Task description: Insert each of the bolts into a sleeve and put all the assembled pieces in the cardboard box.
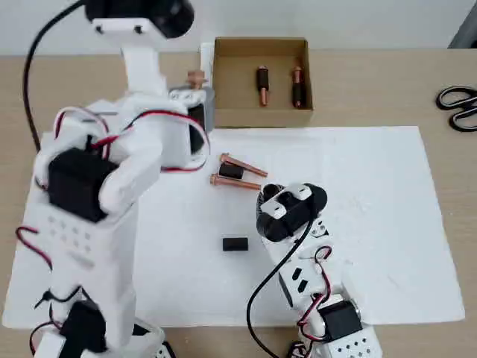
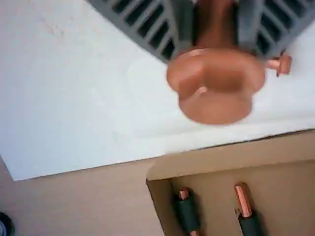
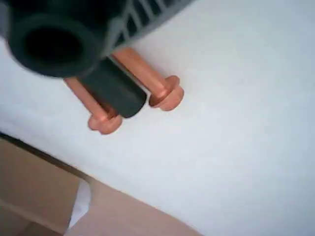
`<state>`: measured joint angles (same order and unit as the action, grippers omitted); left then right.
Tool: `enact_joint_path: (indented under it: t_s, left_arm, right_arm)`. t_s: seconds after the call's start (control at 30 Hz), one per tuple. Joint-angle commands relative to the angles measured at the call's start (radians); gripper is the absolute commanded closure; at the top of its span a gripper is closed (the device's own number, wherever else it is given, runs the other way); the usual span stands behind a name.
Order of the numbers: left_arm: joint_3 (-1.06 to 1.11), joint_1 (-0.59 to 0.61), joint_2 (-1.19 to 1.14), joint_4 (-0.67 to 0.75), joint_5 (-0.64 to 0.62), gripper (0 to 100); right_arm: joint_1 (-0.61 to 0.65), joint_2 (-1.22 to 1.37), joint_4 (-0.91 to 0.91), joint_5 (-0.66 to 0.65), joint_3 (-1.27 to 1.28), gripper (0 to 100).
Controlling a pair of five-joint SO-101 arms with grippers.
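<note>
Left tool [image 2: 216,19]: clenched on copper bolt [image 2: 216,86], just beside cardboard box [image 1: 257,117]. Right tool [image 3: 74,24]: grasping black sleeve [image 3: 49,44] above loose bolts [image 3: 147,81] on white sheet [image 3: 236,123]. Bolt presumably stiff, light, slick; hold shank near head. Sleeve presumably light, slightly yielding; hold mid-body.

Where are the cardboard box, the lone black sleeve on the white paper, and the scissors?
cardboard box [image 1: 253,118], high view, on its wall nearest the arms.
lone black sleeve [image 1: 235,244], high view, on its middle.
scissors [image 1: 457,109], high view, where the two handle loops meet.
</note>
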<state>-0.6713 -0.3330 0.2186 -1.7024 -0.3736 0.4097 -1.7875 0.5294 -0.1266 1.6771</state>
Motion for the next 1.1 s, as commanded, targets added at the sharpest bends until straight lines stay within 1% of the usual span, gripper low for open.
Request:
enact_joint_path:
  t_s: [0.0, 0.1, 0.17, 0.33, 0.4, 0.5, 0.57, 0.87, 0.97, 1.07]
  left_arm:
    - [-0.01, 0.02, 0.061, -0.002, -0.02, 99]
    - [0.093, 0.058, 0.072, 0.035, -0.041, 99]
    - [0.159, 0.058, 0.11, 0.046, -0.06, 99]
    - [0.32, 0.061, 0.321, 0.153, -0.055, 99]
    - [0.392, 0.066, 0.416, 0.167, -0.026, 99]
    - [0.521, 0.066, 0.516, 0.181, -0.015, 99]
    - [0.634, 0.066, 0.548, 0.259, -0.015, 99]
    - [1.155, 0.066, 0.577, 0.746, -0.015, 99]
    - [1.264, 0.064, 0.577, 0.864, -0.017, 99]
    - [1.326, 0.063, 0.577, 0.95, -0.02, 99]
  right_arm:
    - [0.005, -0.01, -0.015, 0.0, 0.008, 99.5]
    - [0.001, -0.01, -0.048, -0.002, 0.008, 99.4]
    - [0.002, -0.01, -0.048, -0.002, 0.008, 99.4]
    - [0.001, -0.01, -0.042, -0.002, 0.008, 99.4]
    - [0.001, -0.01, -0.042, -0.003, 0.008, 99.4]
    - [0.001, -0.01, -0.042, -0.003, 0.008, 99.4]
    - [0.001, -0.005, -0.041, -0.005, 0.008, 99.4]
    - [0.007, -0.01, -0.041, -0.002, 0.008, 99.4]
    - [0.008, -0.01, -0.044, 0.0, 0.008, 99.4]
    - [0.008, -0.012, -0.042, 0.0, 0.008, 99.4]
